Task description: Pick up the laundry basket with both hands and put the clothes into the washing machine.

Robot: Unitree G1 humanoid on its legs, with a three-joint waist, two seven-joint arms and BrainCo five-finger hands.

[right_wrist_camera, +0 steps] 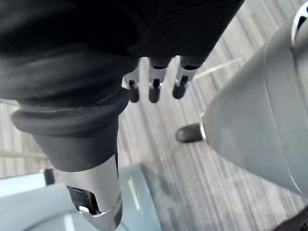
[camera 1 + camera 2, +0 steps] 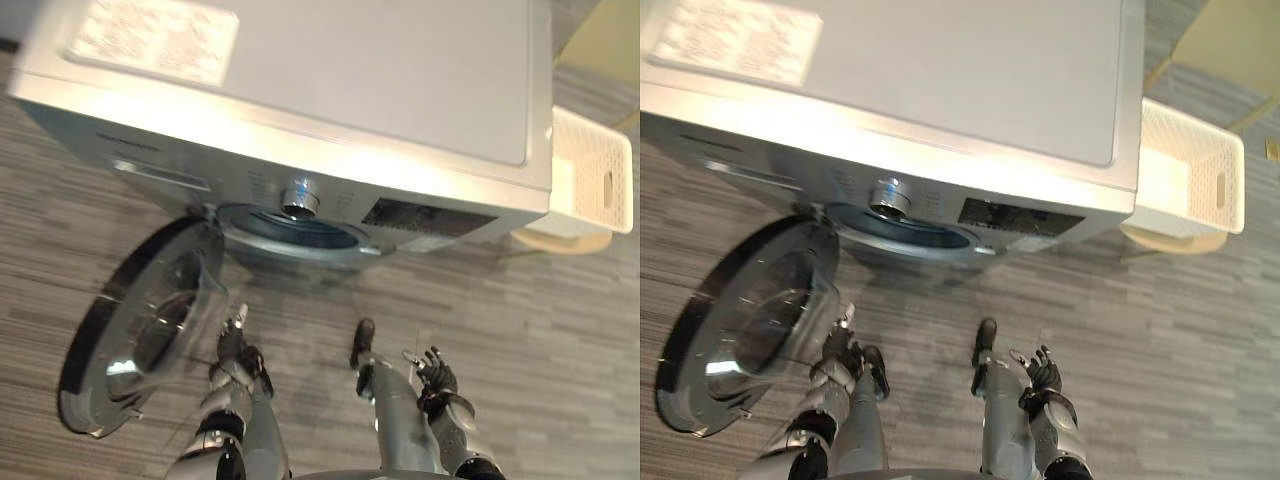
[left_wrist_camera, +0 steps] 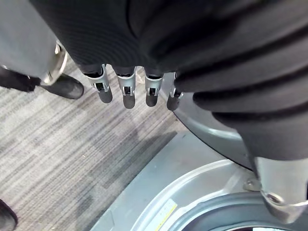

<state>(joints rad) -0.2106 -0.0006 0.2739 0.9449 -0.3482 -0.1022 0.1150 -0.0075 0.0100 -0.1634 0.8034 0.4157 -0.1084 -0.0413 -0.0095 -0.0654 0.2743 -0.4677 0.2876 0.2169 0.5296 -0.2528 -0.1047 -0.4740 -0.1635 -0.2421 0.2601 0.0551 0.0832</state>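
Your left hand [image 2: 232,345] hangs released beside the open door [image 2: 130,330] of the washing machine [image 2: 330,90], its fingers straight and holding nothing. Your right hand [image 2: 437,375] is loose and empty too. The white laundry basket [image 2: 600,185] sits just beside the machine's right side, well apart from both hands.

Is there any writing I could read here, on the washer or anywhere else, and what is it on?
No text here is legible.
The white sticker on top of the washing machine: print too blurred to read.
The dark control panel on its front: marks too small to read.
The yellow label on the rim of the door opening: too blurred to read.
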